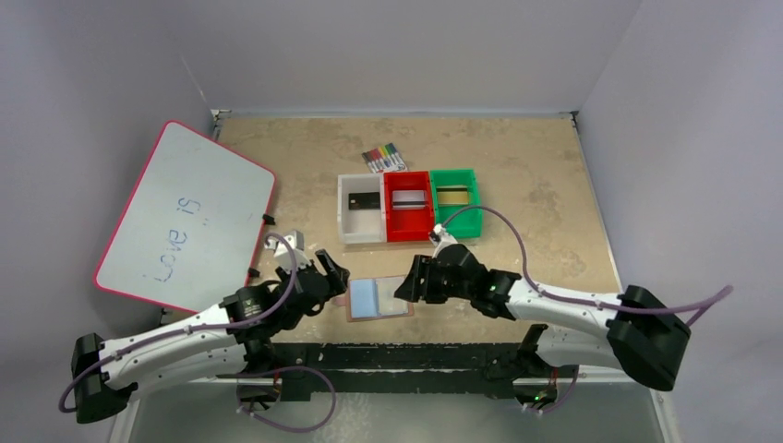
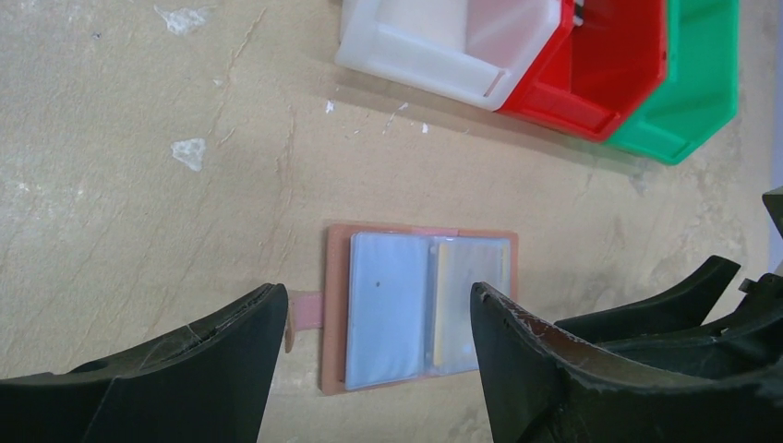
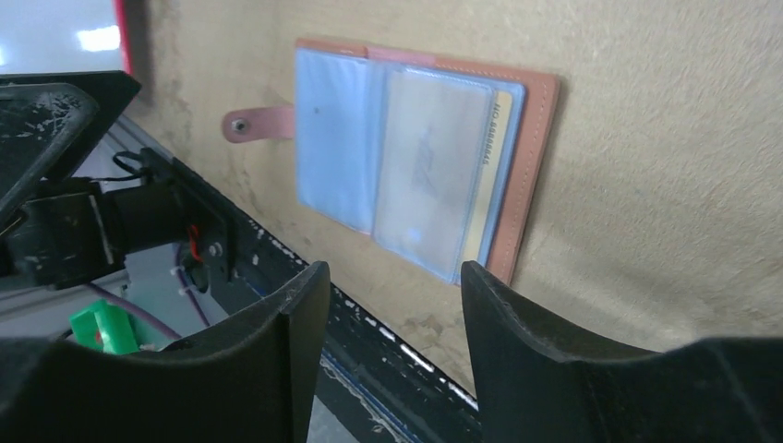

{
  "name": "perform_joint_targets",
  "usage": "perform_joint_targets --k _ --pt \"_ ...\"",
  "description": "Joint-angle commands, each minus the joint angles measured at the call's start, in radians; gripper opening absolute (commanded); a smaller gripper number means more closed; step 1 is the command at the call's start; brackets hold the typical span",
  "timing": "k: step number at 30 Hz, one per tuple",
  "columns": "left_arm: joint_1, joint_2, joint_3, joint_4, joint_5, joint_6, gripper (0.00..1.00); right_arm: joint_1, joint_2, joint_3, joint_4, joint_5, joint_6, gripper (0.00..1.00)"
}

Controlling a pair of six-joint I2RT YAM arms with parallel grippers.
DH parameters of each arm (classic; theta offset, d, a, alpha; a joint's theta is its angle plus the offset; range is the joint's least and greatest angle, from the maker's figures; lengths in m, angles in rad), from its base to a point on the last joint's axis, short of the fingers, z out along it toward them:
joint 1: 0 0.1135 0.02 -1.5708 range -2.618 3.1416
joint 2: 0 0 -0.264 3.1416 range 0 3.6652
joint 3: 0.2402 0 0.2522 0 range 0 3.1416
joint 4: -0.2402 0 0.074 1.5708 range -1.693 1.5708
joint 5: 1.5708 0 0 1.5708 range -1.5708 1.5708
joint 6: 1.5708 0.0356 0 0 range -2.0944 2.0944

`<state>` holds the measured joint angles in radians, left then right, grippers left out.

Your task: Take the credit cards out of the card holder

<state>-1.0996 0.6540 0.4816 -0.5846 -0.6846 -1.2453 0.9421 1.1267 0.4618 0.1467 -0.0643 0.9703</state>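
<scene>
The card holder (image 1: 379, 298) (image 3: 406, 157) lies open and flat on the table (image 1: 536, 185), close to its near edge and between the two grippers, with its two clear pockets facing up and its snap strap (image 3: 258, 122) sticking out to the left. A gold card (image 2: 462, 295) sits inside the right-hand pocket, and one long edge of it shows past the plastic in the right wrist view. The left gripper (image 1: 334, 275) (image 2: 377, 293) is at the holder's left end with its jaws spread wide and nothing between them. The wrist view looks down on the holder between the two fingers, but neither tip touches the leather. The right gripper (image 1: 406, 281) (image 3: 392, 272) is at the holder's right end, its jaws also apart and holding nothing. Farther back, three bins stand touching in a row. The white bin (image 1: 362, 238) holds a black card (image 1: 362, 199), the red bin (image 1: 409, 233) a silver-grey card (image 1: 409, 197), and the green bin (image 1: 459, 223) a gold-striped card (image 1: 451, 196). A pack of coloured markers (image 1: 383, 157) lies just beyond the bins. A red-rimmed whiteboard (image 1: 185, 217) reading "Love is" lies at the far left.
</scene>
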Motion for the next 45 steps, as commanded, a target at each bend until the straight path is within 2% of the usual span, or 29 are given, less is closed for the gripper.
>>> perform_joint_targets --k 1,17,27,37,45 --pt "0.004 0.064 -0.018 0.07 0.026 0.003 0.71 0.023 0.073 0.06 0.082 0.035 0.03 0.54" --pt "0.005 0.244 -0.029 0.144 0.056 0.026 0.69 0.028 0.217 0.083 0.131 0.034 0.051 0.53" --pt "0.005 0.296 -0.077 0.211 0.099 0.033 0.67 0.027 0.296 0.094 0.139 0.023 0.065 0.53" --pt "0.004 0.346 -0.101 0.296 0.155 0.053 0.51 0.027 0.305 0.09 0.271 -0.074 0.067 0.43" --pt "0.005 0.332 -0.101 0.293 0.154 0.05 0.47 0.027 0.318 0.098 0.341 -0.124 0.069 0.44"
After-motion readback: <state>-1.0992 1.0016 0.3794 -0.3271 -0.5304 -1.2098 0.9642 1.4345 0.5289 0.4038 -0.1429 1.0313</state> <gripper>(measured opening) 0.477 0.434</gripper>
